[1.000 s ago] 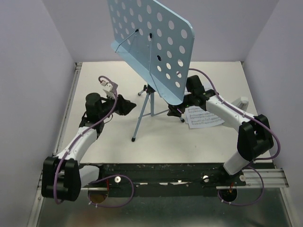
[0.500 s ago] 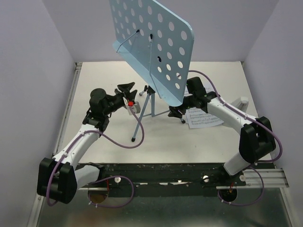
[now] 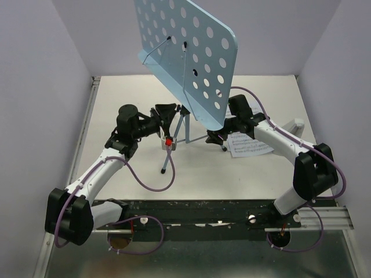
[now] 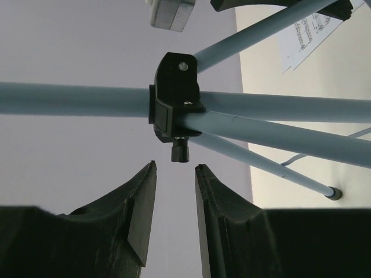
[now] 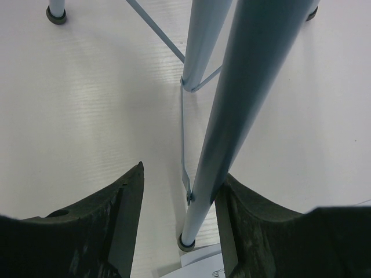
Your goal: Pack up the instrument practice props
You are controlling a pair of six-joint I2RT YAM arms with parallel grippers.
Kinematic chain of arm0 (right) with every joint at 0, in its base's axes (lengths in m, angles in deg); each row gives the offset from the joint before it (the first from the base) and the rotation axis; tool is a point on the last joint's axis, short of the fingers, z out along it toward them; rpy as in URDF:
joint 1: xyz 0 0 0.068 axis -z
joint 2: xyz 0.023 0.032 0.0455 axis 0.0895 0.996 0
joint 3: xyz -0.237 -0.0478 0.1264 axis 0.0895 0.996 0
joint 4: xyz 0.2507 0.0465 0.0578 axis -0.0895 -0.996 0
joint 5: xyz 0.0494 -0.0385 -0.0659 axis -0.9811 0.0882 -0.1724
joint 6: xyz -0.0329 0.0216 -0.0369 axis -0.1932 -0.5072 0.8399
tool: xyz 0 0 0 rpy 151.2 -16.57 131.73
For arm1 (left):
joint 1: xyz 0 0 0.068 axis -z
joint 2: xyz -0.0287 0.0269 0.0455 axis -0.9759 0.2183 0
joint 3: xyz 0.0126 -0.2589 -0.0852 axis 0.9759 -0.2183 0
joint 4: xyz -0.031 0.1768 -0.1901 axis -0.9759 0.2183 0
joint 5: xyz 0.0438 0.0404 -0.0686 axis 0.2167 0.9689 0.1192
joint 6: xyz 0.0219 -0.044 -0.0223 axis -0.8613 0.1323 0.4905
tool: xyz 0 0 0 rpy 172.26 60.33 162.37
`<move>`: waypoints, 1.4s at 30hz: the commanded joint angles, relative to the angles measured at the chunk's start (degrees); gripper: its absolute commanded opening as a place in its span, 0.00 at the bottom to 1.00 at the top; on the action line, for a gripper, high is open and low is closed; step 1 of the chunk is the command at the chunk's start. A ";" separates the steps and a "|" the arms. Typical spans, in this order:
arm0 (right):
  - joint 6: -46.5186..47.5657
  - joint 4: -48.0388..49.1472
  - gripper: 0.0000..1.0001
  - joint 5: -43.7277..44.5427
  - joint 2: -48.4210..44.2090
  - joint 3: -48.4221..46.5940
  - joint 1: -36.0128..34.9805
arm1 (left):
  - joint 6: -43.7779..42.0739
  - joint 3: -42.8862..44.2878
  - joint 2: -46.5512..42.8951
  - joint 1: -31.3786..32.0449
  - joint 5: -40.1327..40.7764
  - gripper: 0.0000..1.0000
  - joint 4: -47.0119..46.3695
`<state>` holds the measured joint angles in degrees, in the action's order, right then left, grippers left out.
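The light-blue music stand stands upright mid-table, its perforated tray (image 3: pixel 191 55) high over the tripod legs (image 3: pixel 174 142). Two white sheet-music pages (image 3: pixel 250 145) lie flat to its right. My left gripper (image 3: pixel 170 109) is open beside the stand's pole. In the left wrist view the jaws (image 4: pixel 175 168) stand apart just below the black collar (image 4: pixel 175 95) and its small knob (image 4: pixel 179 152). My right gripper (image 3: pixel 215 138) is open low at a leg. In the right wrist view (image 5: pixel 179 174) the leg tube (image 5: pixel 229 110) passes between the jaws, against the right finger (image 5: pixel 243 214).
Grey walls enclose the white table on three sides. A black rail (image 3: pixel 203 209) runs along the near edge by the arm bases. A small white block (image 3: pixel 297 124) sits at the right edge. A thin brace (image 5: pixel 183 133) joins the legs near the floor.
My left arm has swung right and turned its wrist, bringing the open gripper up to the stand's pole. The right gripper and the stand have barely moved.
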<state>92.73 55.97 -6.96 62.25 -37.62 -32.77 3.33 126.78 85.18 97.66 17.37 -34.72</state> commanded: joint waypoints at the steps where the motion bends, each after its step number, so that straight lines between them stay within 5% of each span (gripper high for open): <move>1: 0.04 -0.33 0.58 -2.06 -0.23 -0.23 -0.14 | -4.95 2.01 1.06 0.73 -4.26 0.42 2.81; 8: -0.14 -0.33 0.58 -1.89 0.29 -0.49 -0.14 | -3.20 3.41 2.29 1.79 -3.73 0.37 1.76; 17: 0.13 -0.51 0.58 -1.45 0.29 -0.31 -0.05 | 8.56 6.31 1.77 1.88 -0.31 0.16 5.35; 23: 0.48 -0.16 0.58 -0.74 1.17 -1.10 0.22 | 34.36 11.05 1.68 1.61 2.94 0.07 10.89; 27: 0.48 -0.25 0.58 -0.48 1.96 -2.51 0.48 | 53.18 15.54 3.17 -0.32 -3.36 0.04 15.81; 34: 0.74 -0.77 0.58 -0.39 2.93 -3.74 0.48 | 68.15 20.37 7.21 -0.67 -15.15 0.00 20.31; 42: 0.83 -0.69 0.58 -0.30 2.84 -3.65 0.57 | 101.26 14.06 9.41 -5.41 -18.94 0.00 -2.25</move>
<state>92.84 55.89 -6.96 64.50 -40.14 -32.49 78.28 143.94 93.94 94.56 5.33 -21.65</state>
